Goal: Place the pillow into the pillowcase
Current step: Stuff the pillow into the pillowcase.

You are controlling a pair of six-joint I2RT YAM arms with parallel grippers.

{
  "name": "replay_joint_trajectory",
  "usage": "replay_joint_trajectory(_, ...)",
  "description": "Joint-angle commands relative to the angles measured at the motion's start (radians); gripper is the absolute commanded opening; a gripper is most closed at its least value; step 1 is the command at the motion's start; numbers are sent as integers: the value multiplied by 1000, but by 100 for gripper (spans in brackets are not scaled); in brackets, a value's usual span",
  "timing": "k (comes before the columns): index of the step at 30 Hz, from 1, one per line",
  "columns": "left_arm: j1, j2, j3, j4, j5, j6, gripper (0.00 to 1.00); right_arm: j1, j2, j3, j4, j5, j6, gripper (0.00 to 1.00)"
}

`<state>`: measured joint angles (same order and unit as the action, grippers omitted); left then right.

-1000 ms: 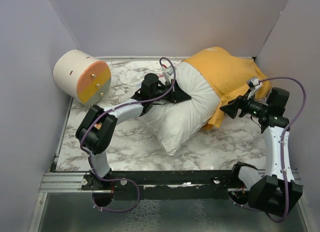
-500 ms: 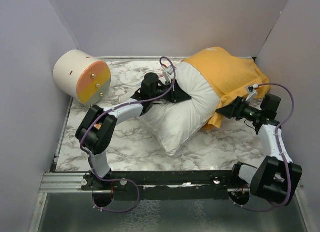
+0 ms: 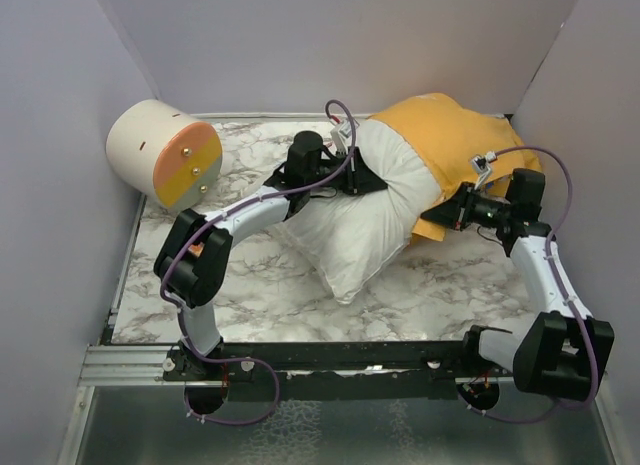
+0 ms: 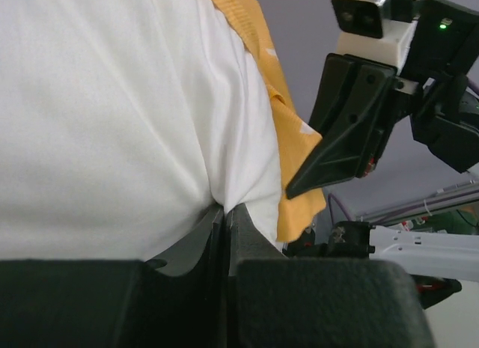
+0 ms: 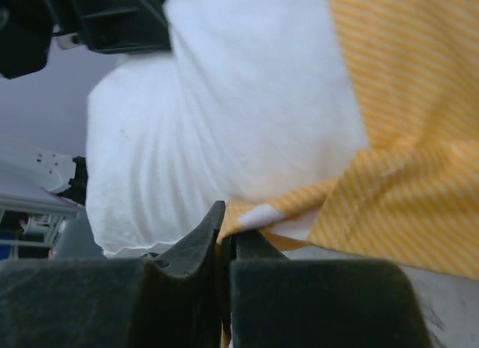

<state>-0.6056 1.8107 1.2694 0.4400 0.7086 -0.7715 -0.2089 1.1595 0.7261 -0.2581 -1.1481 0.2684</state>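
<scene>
We've got left claw [image 4: 224, 209] clamped on pillow [image 3: 365, 225], right claw [image 5: 226, 230] pinching pillowcase [image 3: 450, 145] hem at 3 o'clock. Thin pinch: hem could slip when pulled, or bunch.

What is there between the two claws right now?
In the top view, the white pillow bulges between the left gripper, pinching it, and the right gripper, pinching the pillowcase edge.
</scene>
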Motion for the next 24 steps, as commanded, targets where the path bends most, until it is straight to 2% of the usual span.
replay_joint_trajectory(1, -2, 32, 145, -43, 0, 40, 0, 181, -39, 218, 79, -121, 29, 1)
replay_joint_trajectory(3, -2, 33, 202, -81, 0, 58, 0, 317, -25, 365, 126, -74, 48, 1)
replay_joint_trajectory(5, -2, 30, 238, -122, -10, 85, 0, 385, 50, 486, 155, -121, 90, 1)
replay_joint_trajectory(7, -2, 20, 240, -137, -20, 101, 0, 393, 116, 570, 165, -154, 132, 1)
replay_joint_trajectory(9, -2, 4, 206, -119, -28, 98, 0, 393, 165, 624, 82, -132, 59, 1)
replay_joint_trajectory(14, -17, -29, 91, -38, -23, 60, 0, 402, 231, 638, 96, -106, 29, 1)
replay_joint_trajectory(17, -61, -22, 97, -49, -16, 73, 0, 413, 319, 807, 44, -62, -38, 1)
replay_joint_trajectory(20, -92, -9, 120, -56, -10, 74, 0, 433, 426, 973, 31, -55, -23, 1)
replay_joint_trajectory(24, -95, -22, 91, -37, -17, 62, 0, 451, 503, 1041, 18, -35, -24, 1)
